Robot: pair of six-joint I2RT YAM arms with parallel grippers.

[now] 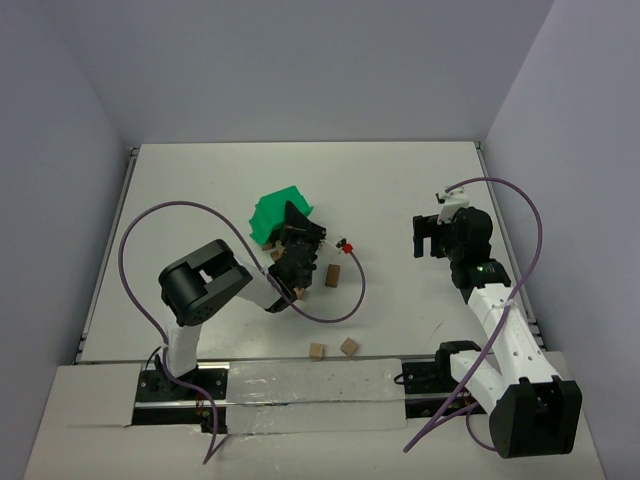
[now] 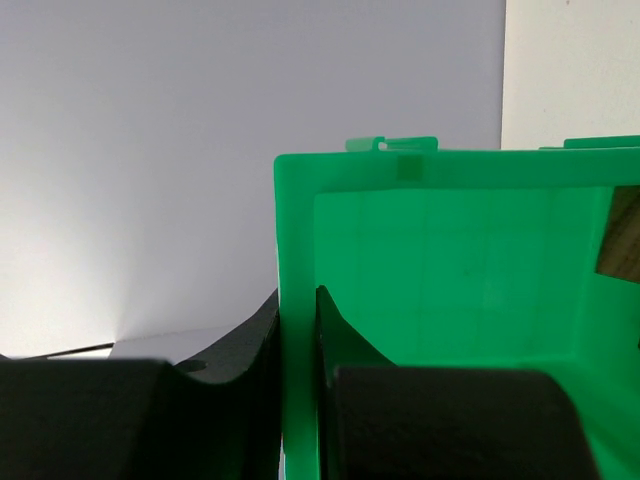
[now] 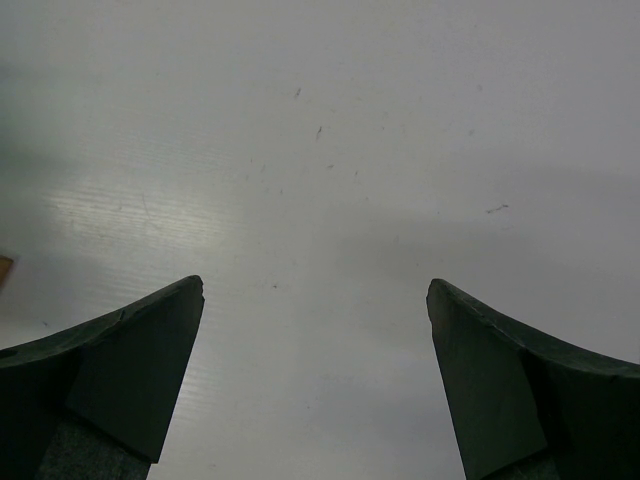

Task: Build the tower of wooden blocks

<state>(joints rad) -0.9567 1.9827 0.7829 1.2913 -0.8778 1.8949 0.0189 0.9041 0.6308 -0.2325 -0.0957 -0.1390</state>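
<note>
Three tan blocks (image 1: pixel 332 275) loose on bench (image 1: pixel 200 190) from above: one at 4 o'clock from green bin (image 1: pixel 268 218), two side by side toward 6 o'clock near the arm bases. More tan bits half hidden beside left claw (image 1: pixel 292 228). All lying single, unstacked. Left claw at bin's 4 o'clock rim, bin tipped off level. Right claw (image 1: pixel 428 238) well apart at 3 o'clock, over bench.

Left wrist: left claw (image 2: pixel 297 335) clamped on bin (image 2: pixel 450 260) wall, one finger outside, one inside. Dark block (image 2: pixel 622 235) inside bin at 3 o'clock edge, partly cut off.

Right wrist: right claw (image 3: pixel 315 300) spread wide, gripping nothing, pale bench (image 3: pixel 320 150) beneath. Tan sliver (image 3: pixel 4 268) at 9 o'clock edge, too little to name.
</note>
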